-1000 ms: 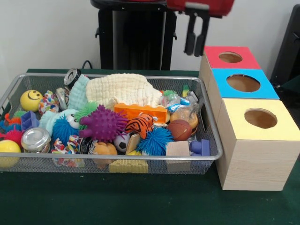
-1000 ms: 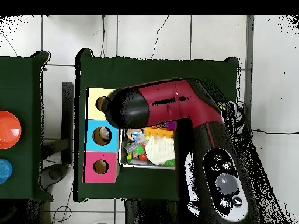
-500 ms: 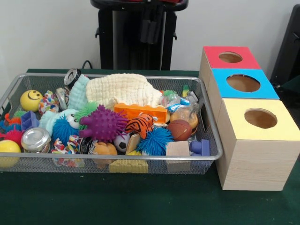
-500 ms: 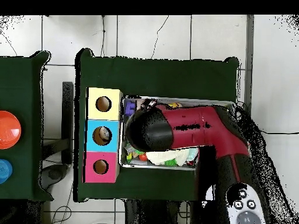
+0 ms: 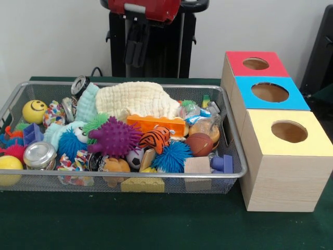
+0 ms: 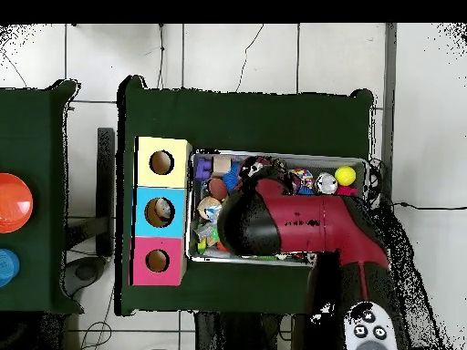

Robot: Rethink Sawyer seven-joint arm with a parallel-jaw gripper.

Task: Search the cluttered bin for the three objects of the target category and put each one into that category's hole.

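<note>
The wire mesh bin (image 5: 233, 156) is packed with toys: a purple spiky ball (image 5: 115, 138), a tiger-striped toy (image 5: 155, 139), an orange brick (image 5: 156, 124), a brown ball (image 5: 199, 144), a yellow smiley ball (image 5: 34, 111) and a cream cloth (image 5: 136, 99). To its right stand the red box (image 5: 237, 61), the blue box (image 5: 244, 96) and the yellow box (image 5: 260, 135), each with a round hole on top. My gripper (image 5: 136, 57) hangs closed and empty high above the bin's back edge. In the overhead view my arm (image 6: 292, 223) covers the middle of the bin (image 6: 192, 205) and hides the gripper.
A silver can (image 5: 39, 154) and a blue fuzzy ball (image 5: 172, 156) lie near the bin's front wall. Green cloth (image 5: 156, 219) covers the table in front. In the overhead view something pale shows inside the blue box's hole (image 6: 160, 211).
My arm has swung away from above the boxes and now hangs over the back middle of the bin. The toys in the bin have not moved.
</note>
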